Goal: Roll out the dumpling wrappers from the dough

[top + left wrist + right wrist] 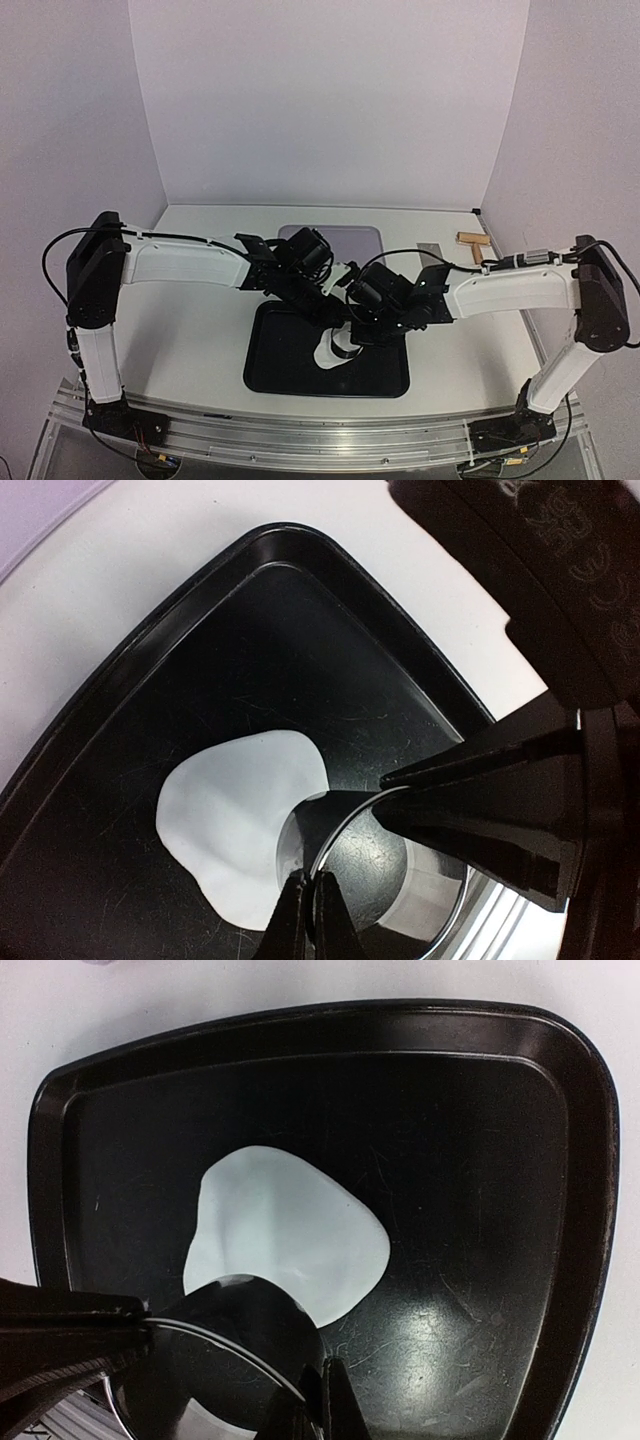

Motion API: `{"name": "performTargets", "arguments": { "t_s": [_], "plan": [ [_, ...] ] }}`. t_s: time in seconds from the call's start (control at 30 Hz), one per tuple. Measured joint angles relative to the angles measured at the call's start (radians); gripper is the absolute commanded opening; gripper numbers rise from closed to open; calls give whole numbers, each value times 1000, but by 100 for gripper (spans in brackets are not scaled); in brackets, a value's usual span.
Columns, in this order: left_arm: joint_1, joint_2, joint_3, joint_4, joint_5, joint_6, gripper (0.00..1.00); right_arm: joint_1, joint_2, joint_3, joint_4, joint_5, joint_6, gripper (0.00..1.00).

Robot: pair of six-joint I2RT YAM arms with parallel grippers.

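A flattened sheet of white dough (235, 820) (285, 1235) with an irregular outline lies in the black tray (270, 370). A small metal ring (345, 825) (225, 1345) stands over the dough's near edge and hides part of it. My left gripper (310, 880) is shut on the ring's rim. My right gripper (322, 1370) is shut on the rim at the opposite side. Seen from above, both grippers (335, 325) (362, 335) meet over the dough (328, 352) in the middle of the tray. No dumpling wrappers are in view.
A wooden rolling pin (472, 243) and a small metal scraper (429, 248) lie at the back right of the table. Behind the tray lies a purple mat (350, 238). The tray's raised rim (600, 1210) surrounds the work spot.
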Motion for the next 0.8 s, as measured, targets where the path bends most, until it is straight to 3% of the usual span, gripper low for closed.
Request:
{"name": "performTargets", "arguments": {
  "t_s": [0.8],
  "plan": [
    [34,19,-124,157,-26,31,0,0,143,65,36,54,-86,0]
  ]
}}
